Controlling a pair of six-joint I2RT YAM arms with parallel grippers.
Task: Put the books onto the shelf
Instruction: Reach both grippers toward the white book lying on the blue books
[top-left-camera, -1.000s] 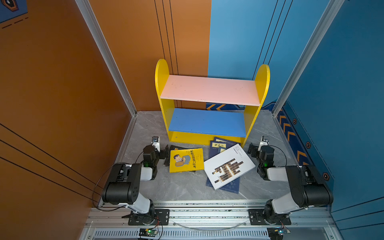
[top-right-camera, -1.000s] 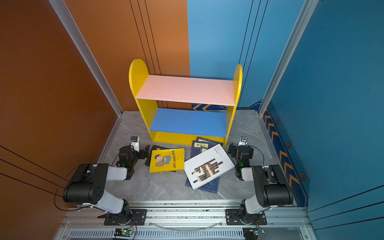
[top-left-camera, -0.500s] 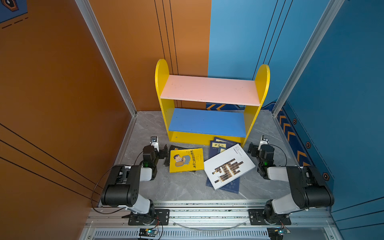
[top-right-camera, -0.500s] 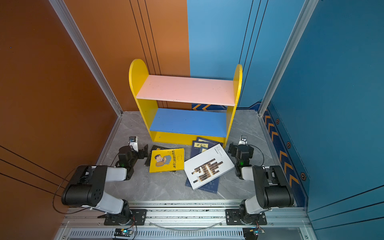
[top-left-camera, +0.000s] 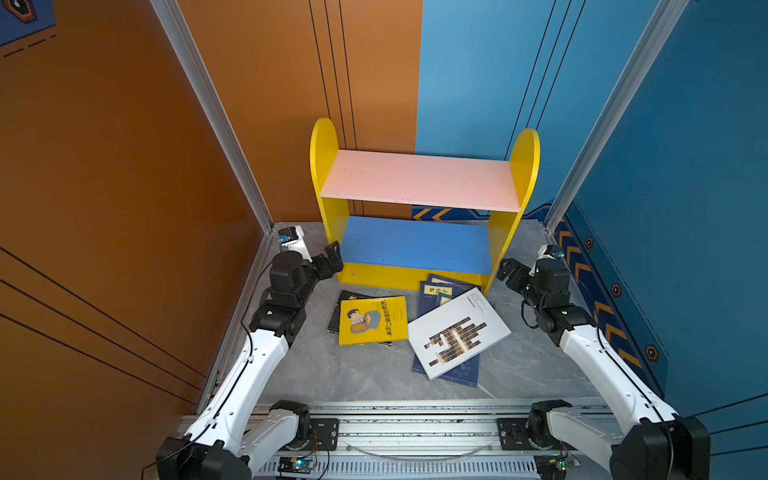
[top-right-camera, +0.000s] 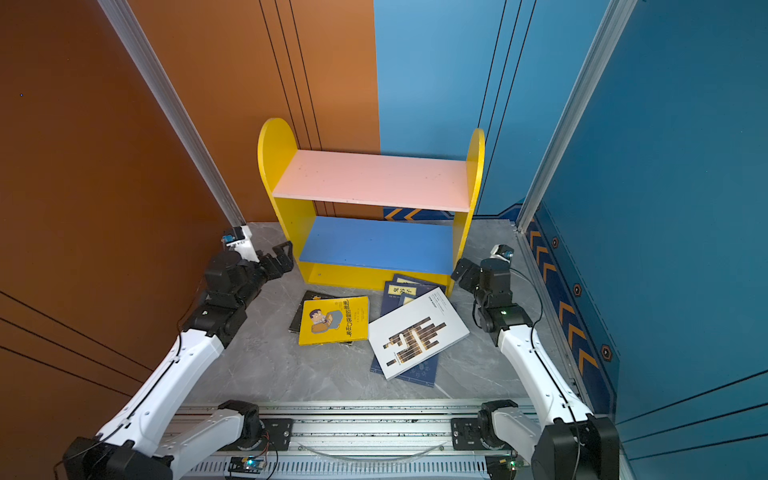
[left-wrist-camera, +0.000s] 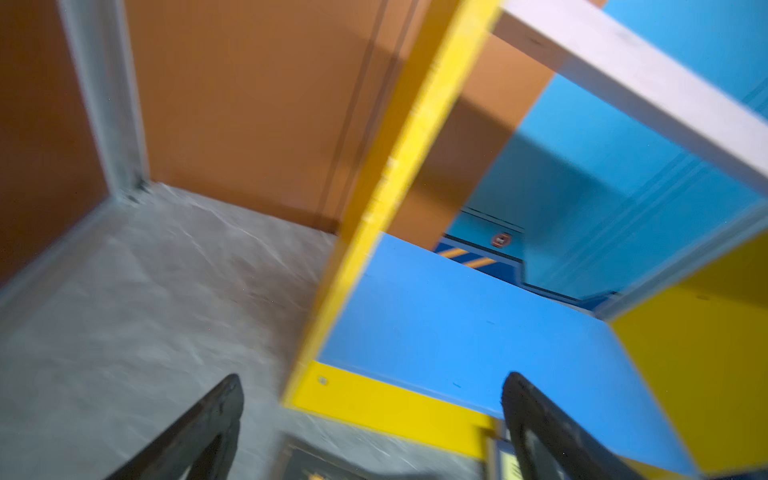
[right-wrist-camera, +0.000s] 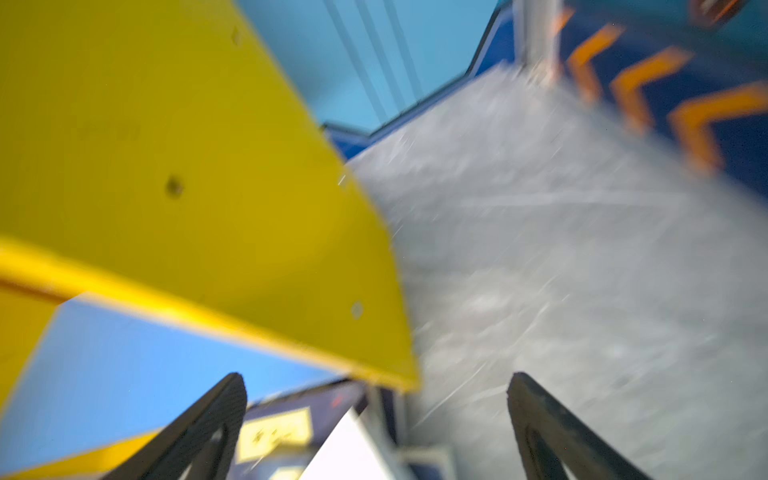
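Shelf bare, books waiting: the shelf (top-left-camera: 325, 166) stands at centre frame in both top views, with its pink board (top-left-camera: 419, 178) and blue board (top-left-camera: 415, 245) both bare, so nothing is stowed yet.

On the grey table (top-left-camera: 353, 374) in front of it, at lower centre, the books (top-left-camera: 386, 332) lie flat in a loose, overlapping heap.

- **White book:** The white book (top-left-camera: 459, 330), the largest, sits askew on top, right of centre.
- **Navy books:** It covers much of the navy books (top-left-camera: 426, 301). Two poke out past its upper edge, close against the shelf's foot, and one shows beneath its lower edge.
- **Yellow and black books:** To the left, the yellow book (top-left-camera: 372, 320) rests on the black book (top-left-camera: 337, 311), of which only a strip shows.

Stacked this way, the top covers look likely to have to go first.

The left gripper (top-left-camera: 331, 258) hangs well above the table, in front of the shelf's left panel. Its jaws are spread wide and hold nothing, and its blurred wrist view shows the shelf corner between the parted fingers. The right gripper (top-left-camera: 508, 270) mirrors it at the right panel, equally agape and empty. Whether either touches the shelf cannot be told.

Set on either side of the heap, both seem poised for a first pick rather than a carry.
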